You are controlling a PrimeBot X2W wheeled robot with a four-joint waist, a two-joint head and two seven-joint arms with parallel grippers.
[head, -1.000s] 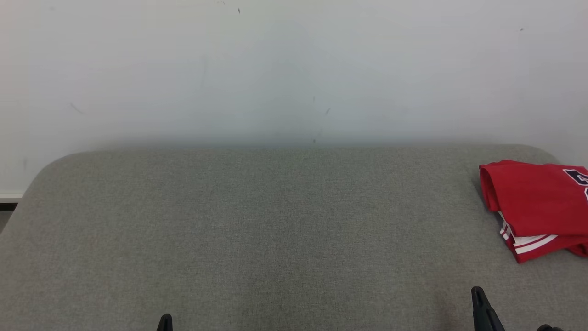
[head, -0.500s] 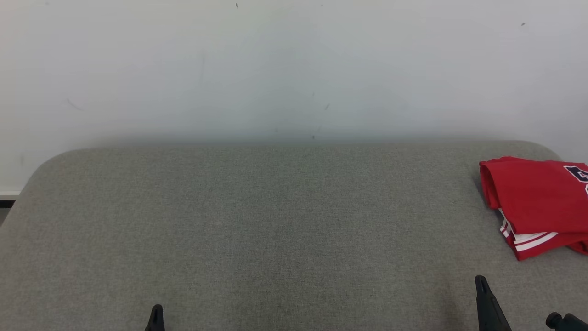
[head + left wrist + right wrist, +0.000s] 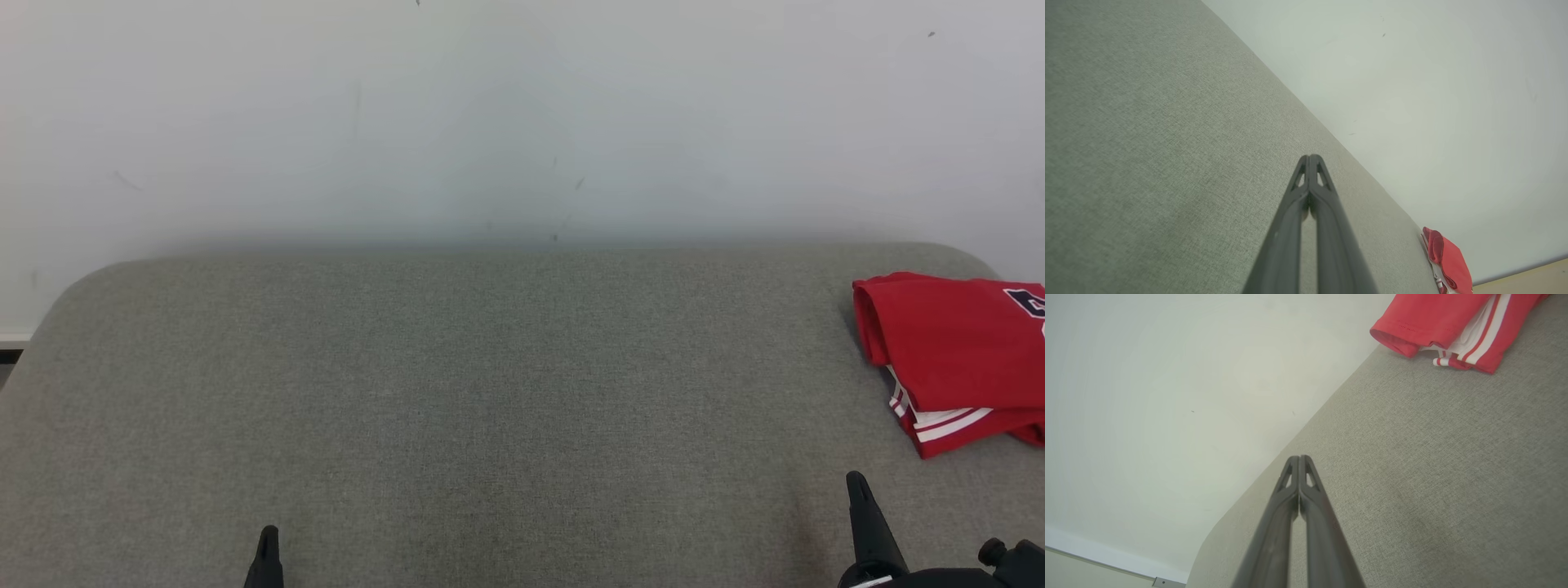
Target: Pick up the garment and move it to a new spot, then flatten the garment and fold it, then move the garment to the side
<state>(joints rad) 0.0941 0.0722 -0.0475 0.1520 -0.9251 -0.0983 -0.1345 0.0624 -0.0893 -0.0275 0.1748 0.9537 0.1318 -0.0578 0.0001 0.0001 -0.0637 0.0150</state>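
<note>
Jersey (image 3: 955,359), red, white-striped, lies folded at the grey fabric surface's (image 3: 490,392) right end; left gripper (image 3: 267,535) and right gripper (image 3: 856,482) both pinched together, empty, not touching it.

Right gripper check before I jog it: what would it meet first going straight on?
The right gripper aims near the cushion's far edge: cushion or wall first, depth unclear. The garment lies off that line.
</note>
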